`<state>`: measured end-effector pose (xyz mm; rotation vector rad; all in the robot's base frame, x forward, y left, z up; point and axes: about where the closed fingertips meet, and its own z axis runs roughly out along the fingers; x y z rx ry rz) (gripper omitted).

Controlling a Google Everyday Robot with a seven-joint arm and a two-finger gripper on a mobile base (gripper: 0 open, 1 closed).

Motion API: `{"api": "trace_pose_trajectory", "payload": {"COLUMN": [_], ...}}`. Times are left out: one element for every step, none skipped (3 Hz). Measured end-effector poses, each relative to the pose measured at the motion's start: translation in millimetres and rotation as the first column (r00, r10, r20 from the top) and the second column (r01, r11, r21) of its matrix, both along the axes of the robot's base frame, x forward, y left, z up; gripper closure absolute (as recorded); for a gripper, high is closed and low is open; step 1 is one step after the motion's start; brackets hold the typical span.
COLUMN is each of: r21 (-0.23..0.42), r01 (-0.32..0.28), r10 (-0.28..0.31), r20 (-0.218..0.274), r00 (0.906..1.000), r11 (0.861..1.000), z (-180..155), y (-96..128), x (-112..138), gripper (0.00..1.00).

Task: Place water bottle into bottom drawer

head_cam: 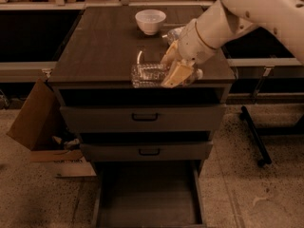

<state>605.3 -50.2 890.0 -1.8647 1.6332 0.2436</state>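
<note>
The water bottle (148,75), clear and ribbed, lies on its side in my gripper (174,65), with its white cap (199,73) pointing right. My gripper is shut on the bottle near its neck and holds it just over the front edge of the cabinet top (104,46). The bottom drawer (149,196) is pulled out below, a dark flat tray with nothing in it. It lies straight below and in front of the bottle.
A white bowl (150,21) stands at the back of the cabinet top. A second clear bottle (173,33) sits behind my gripper. The two upper drawers (144,117) are closed. A cardboard box (33,122) leans at the cabinet's left. A black stand leg (254,134) is on the right.
</note>
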Motion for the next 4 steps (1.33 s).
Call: {"api": "trace_pose_trajectory", "payload": {"r21": [0.054,0.170,0.195,0.192], "r01": [0.101,0.164,0.197,0.198], "r10": [-0.099,-0.147,-0.174,-0.175], "r20": [-0.039,-0.105,-0.131,-0.132], "r00": [0.9943,0.9835,0.9760,0.9757], "r11": [0.993,0.972,0.961,0.961], "z": [-10,-51,-82,-82], "y": [-1,18,30,31], "x": [-40,-75,-89,-89], "gripper": [1.00,1.00,1.00,1.00]}}
